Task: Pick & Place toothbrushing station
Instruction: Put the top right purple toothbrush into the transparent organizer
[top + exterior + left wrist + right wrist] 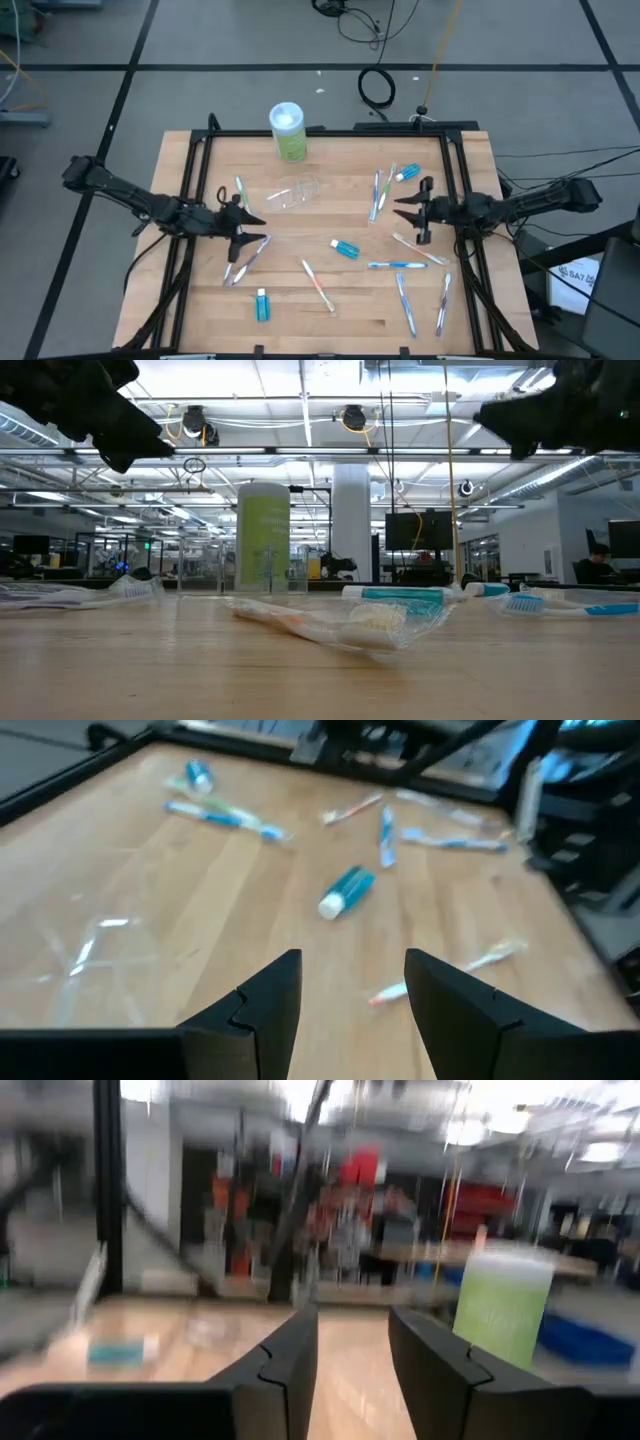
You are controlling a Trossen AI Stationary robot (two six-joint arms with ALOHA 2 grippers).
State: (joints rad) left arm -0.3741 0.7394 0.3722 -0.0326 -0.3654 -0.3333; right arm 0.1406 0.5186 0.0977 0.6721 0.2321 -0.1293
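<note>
Looking down, you see the clear cup (294, 193) lying tipped on the table (200, 300) just in front of the green container (287, 131), toothbrushes scattered around. Your left gripper (250, 228) hovers left of the cup, released and empty; your right gripper (403, 212), right of it, likewise grasps nothing.
</note>
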